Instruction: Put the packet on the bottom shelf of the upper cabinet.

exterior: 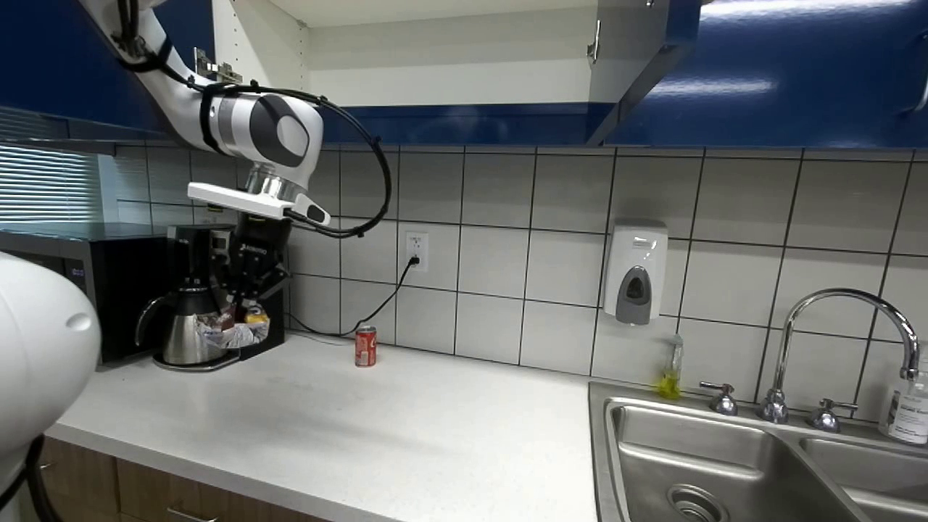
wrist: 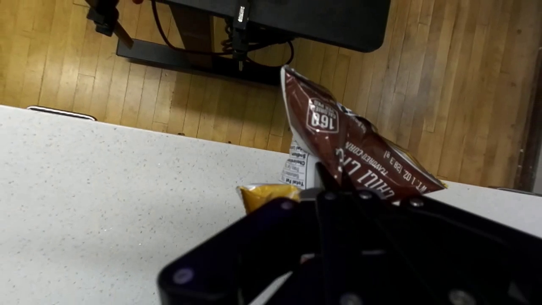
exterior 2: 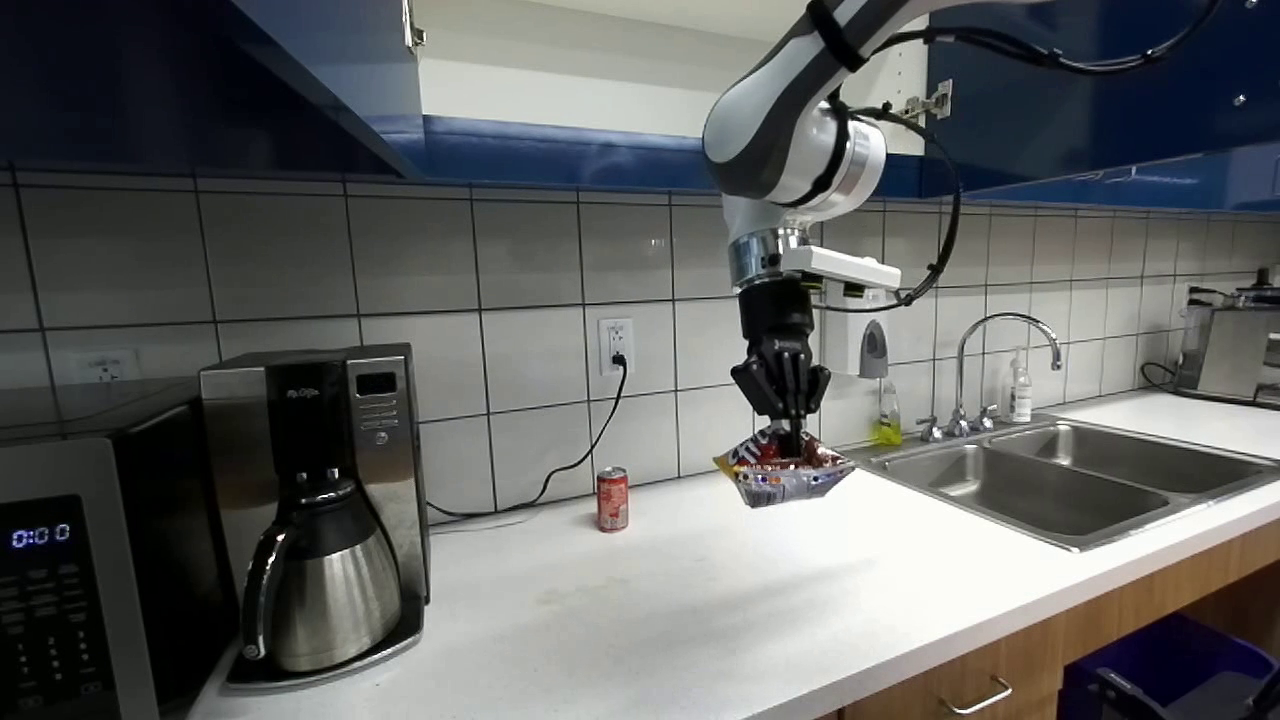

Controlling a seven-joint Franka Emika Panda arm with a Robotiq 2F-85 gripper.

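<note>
Wrist view: packet creased, glossy red-brown, white-lettered, partly yellow.

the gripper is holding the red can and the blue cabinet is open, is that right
Not quite: the gripper holds the packet, not the red can; both exterior views show the can standing on the counter. The blue cabinet is open, as you say.

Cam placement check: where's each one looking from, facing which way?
An exterior view: microwave end, angled toward the sink; arm, tool show.
An exterior view: sink end, angled toward the coffee maker; arm, tool show.
Wrist view: arm-mounted, facing down at packet, counter, floor; tool at bottom.
Both exterior views share the red can, upper cabinet.
</note>
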